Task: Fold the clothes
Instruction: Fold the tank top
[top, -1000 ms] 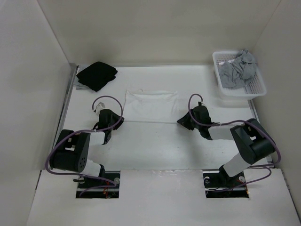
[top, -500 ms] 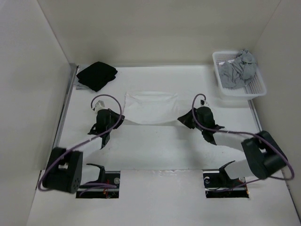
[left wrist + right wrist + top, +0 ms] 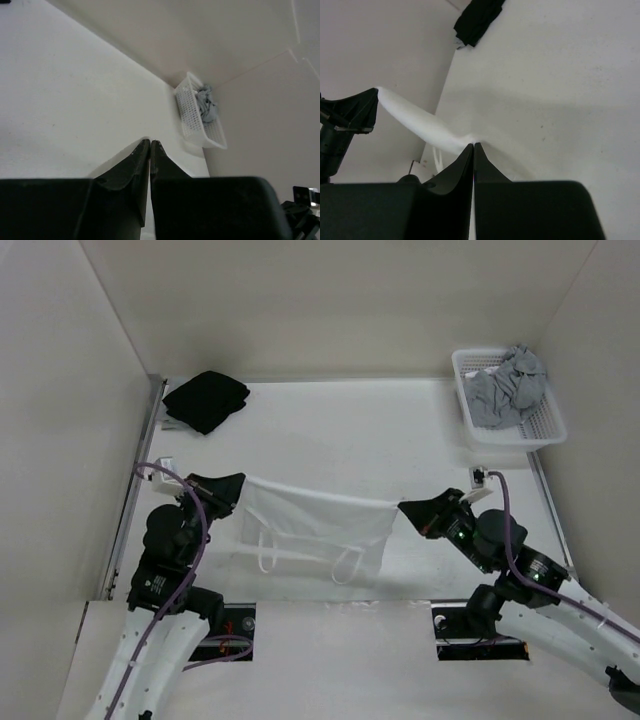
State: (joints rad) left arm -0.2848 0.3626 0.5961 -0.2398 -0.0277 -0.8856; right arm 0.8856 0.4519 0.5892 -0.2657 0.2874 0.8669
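While the white garment point(image 3: 315, 525) hangs stretched betw. them, L & R jaws clamp its corners.

I see the white garment point(image 3: 315, 523) held up above the table near its front edge, a thin soft sheet stretched between the left gripper point(image 3: 238, 483) and the right gripper point(image 3: 402, 508). Each gripper pinches an upper corner. Its thin straps dangle in loops along the lower edge.

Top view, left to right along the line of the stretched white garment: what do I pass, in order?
left gripper → white garment, held taut between both arms with its straps hanging down → right gripper
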